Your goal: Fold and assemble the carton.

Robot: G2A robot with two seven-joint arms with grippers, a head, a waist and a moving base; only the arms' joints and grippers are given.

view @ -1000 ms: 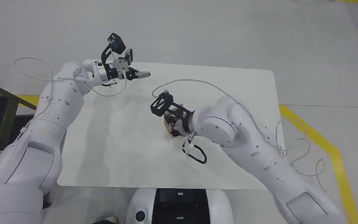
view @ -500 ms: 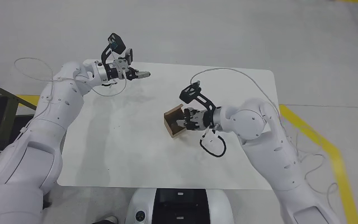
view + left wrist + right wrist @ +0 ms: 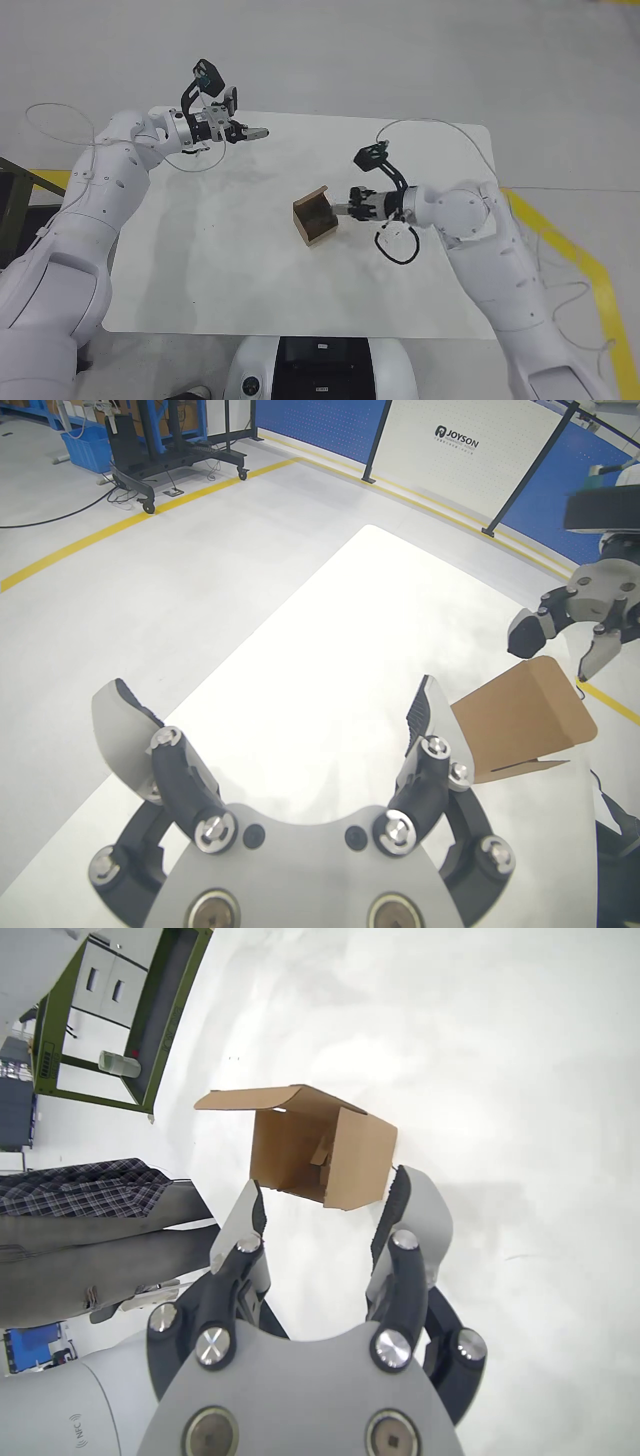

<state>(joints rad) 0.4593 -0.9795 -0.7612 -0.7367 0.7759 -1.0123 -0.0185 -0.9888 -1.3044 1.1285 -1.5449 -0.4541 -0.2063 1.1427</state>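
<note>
- The brown carton [image 3: 314,217] stood upright on the white bench [image 3: 200,250], erected, with 1 flap open.
- The right hand [image 3: 342,209] was open and empty just beside it. The left hand [image 3: 260,132] was open and empty, well apart.
- Probable next move: tucking the flap shut.

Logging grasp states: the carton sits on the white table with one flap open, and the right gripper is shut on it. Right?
Not quite. The right gripper is open, jaws spread apart beside the carton, as the right wrist view shows. The carton does sit on the white table with one flap open.
</note>
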